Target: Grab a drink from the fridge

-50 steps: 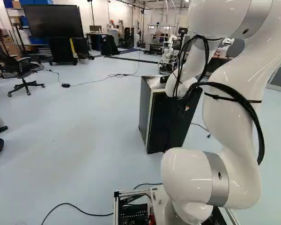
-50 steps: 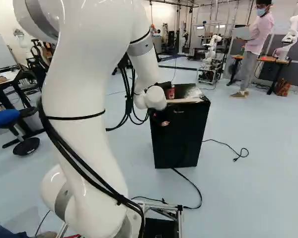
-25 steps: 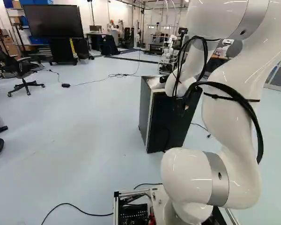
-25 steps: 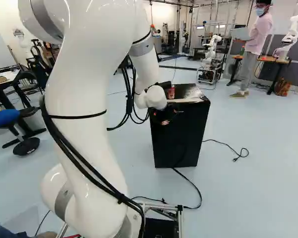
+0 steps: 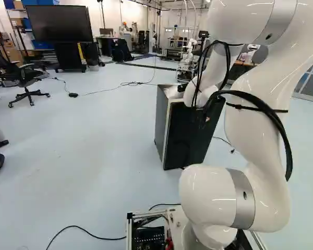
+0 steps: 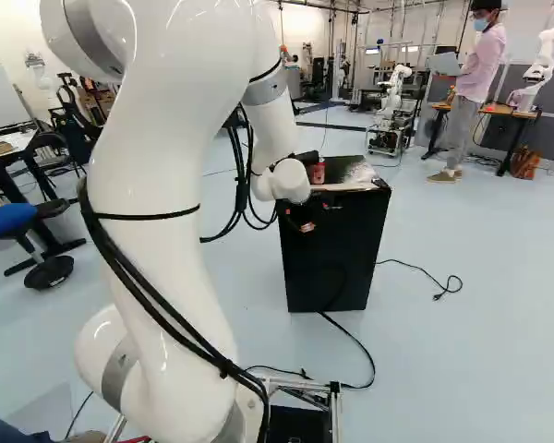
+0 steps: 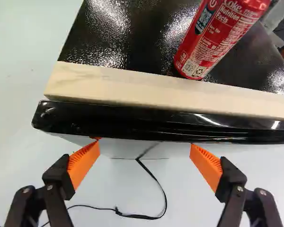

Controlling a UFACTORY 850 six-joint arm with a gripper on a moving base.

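Note:
High up at the front of the small black fridge [image 6: 340,263], near its top edge, is my gripper [image 6: 319,217], partly hidden by its dark surroundings. The fridge door appears closed. In the wrist view the gripper [image 7: 146,145] is open, an orange pad on each side and nothing gripped. Its fingertips are close to the black top edge of the door [image 7: 156,125]. Behind that edge runs a pale wooden strip [image 7: 170,92]. A red drink can [image 7: 217,35] stands on the fridge's glossy top just behind the strip; the right base view shows the can [image 6: 318,172] too.
A black cable [image 6: 355,346] lies on the floor before the fridge, and another cable [image 6: 439,281] to its right. Farther back are another robot [image 6: 394,92], a table with another robot [image 6: 540,69], an office chair [image 5: 23,78] and a large screen [image 5: 59,23].
The upper part of my arm has shifted slightly, and the gripper has moved a little at the front of the fridge. The fridge and can have not moved.

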